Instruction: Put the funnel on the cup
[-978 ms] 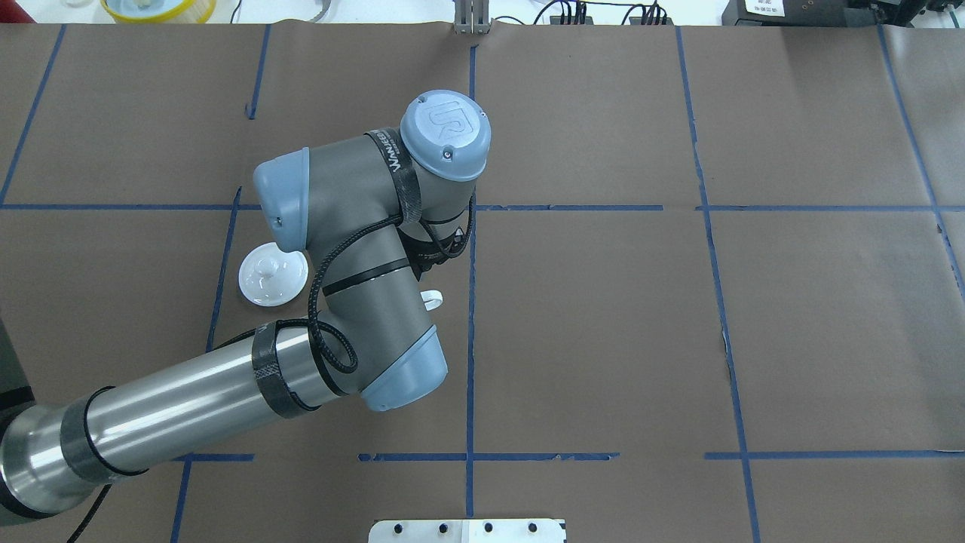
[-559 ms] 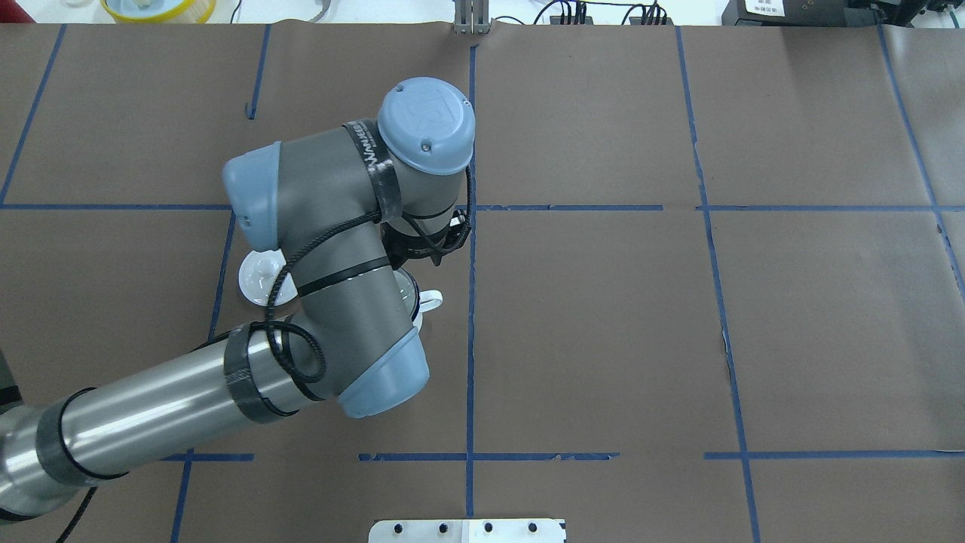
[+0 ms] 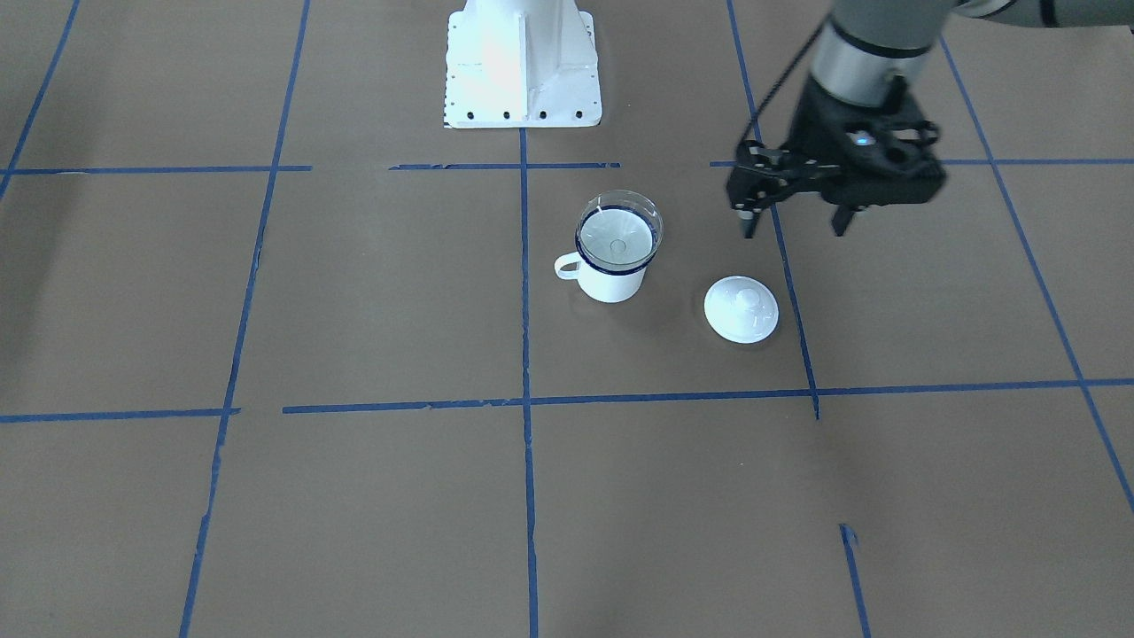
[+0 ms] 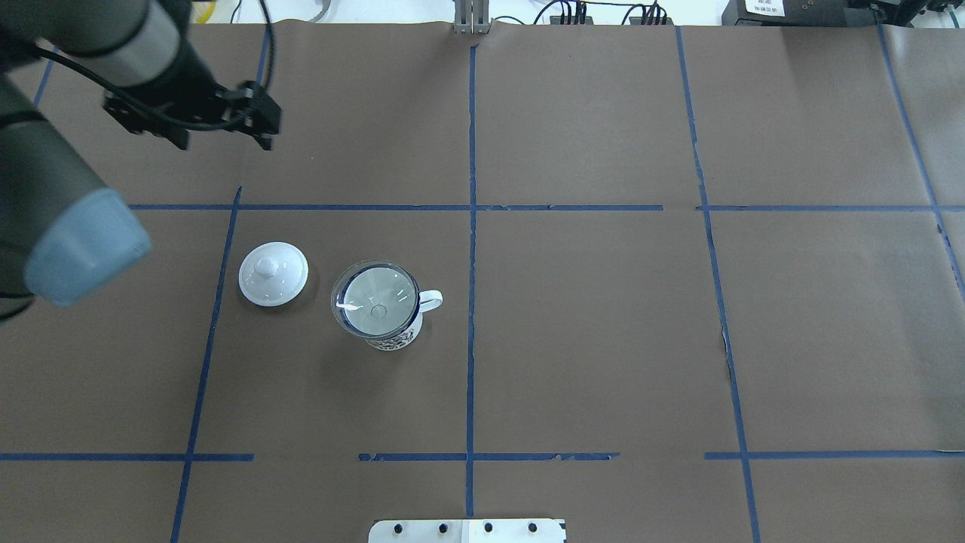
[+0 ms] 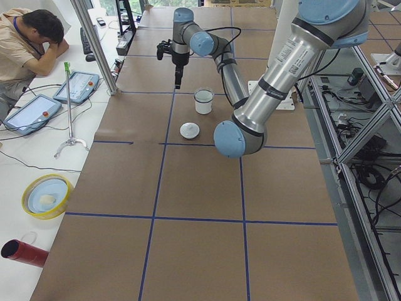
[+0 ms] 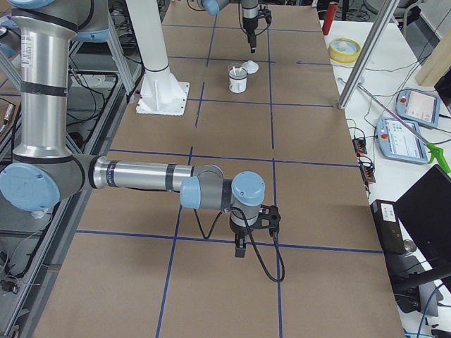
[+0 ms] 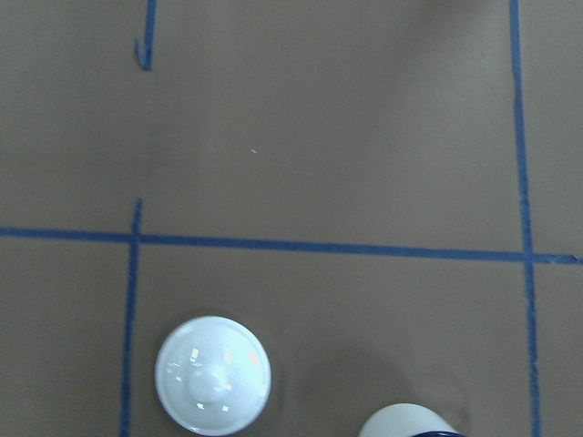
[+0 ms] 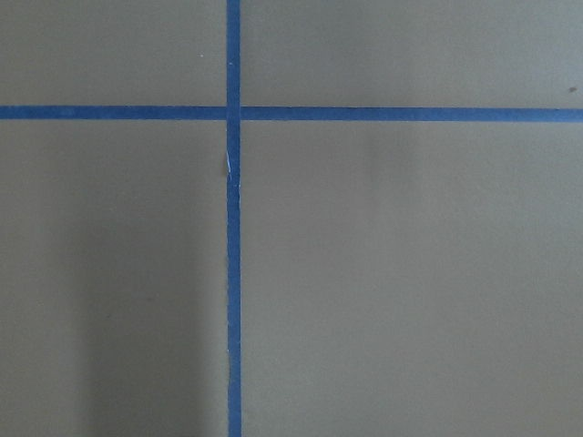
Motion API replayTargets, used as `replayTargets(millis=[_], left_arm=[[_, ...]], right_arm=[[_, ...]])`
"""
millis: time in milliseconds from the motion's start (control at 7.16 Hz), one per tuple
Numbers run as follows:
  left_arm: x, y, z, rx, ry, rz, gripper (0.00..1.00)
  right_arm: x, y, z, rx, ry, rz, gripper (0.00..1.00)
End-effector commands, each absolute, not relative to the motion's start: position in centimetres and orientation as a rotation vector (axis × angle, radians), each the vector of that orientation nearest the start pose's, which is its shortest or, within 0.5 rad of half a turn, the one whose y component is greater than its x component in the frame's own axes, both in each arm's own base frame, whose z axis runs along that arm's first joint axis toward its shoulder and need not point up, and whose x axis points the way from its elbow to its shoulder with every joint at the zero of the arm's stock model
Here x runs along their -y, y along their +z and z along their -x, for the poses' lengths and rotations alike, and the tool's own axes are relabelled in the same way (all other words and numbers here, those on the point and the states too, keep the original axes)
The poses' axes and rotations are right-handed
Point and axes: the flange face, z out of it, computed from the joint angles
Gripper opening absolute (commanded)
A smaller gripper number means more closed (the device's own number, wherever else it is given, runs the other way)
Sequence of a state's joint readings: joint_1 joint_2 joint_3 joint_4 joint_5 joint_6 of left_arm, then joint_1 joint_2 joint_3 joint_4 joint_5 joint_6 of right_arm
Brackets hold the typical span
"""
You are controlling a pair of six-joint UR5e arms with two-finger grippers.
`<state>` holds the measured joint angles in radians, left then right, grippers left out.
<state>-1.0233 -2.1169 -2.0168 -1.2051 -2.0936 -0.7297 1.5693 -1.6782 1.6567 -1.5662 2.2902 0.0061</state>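
The clear funnel (image 4: 375,308) sits upright in the mouth of the white mug, the cup (image 4: 393,337), its handle pointing right. Both also show in the front view, funnel (image 3: 619,232) on cup (image 3: 609,285). My left gripper (image 4: 224,139) hangs open and empty above the table, far back-left of the cup, also seen in the front view (image 3: 793,229). The cup's edge (image 7: 410,424) shows at the bottom of the left wrist view. My right gripper (image 6: 239,250) shows only in the exterior right view, far from the cup; it is open.
A flat white round lid (image 4: 273,273) with a knob lies just left of the cup, also in the left wrist view (image 7: 213,373). The robot's base plate (image 4: 467,530) is at the near edge. A yellow bowl (image 5: 47,195) and an operator (image 5: 31,37) are off the table.
My left arm has pulled away from over the cup toward the back left, uncovering the cup with the funnel resting on it.
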Motion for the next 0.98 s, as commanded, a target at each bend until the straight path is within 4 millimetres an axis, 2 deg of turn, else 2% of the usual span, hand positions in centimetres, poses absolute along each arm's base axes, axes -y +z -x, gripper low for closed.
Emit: replayTargets(millis=[0,140,279,419,559,699,838], left_arm=[[54.9,32.2,-6.7,-0.694,0.157,-0.244,1.00],[54.7,38.5,0.2,-0.686,0.226,-0.236,1.00],[53.8,47.1,7.5,-0.716,0.279,-0.205,1.00],[52.0,54.7,12.9,-0.797,0.234,-0.159,1.00],[47.8,60.7,13.3,-0.822,0.173,-0.061,1.00],[45.7,63.5,13.4,-0.829,0.131,-0.008,1.00],[45.6,63.8,13.3,-0.788,0.119,0.000,1.00]], right_arm=[[44.5,67.1,-6.7,0.719,0.011,0.020,1.00],[44.5,67.0,-6.7,0.719,0.010,0.019,1.00],[44.5,67.0,-6.7,0.719,0.010,0.019,1.00],[44.5,67.1,-6.7,0.719,0.011,0.020,1.00],[44.5,67.0,-6.7,0.719,0.010,0.019,1.00],[44.5,67.1,-6.7,0.719,0.011,0.020,1.00],[44.5,67.0,-6.7,0.719,0.010,0.019,1.00]])
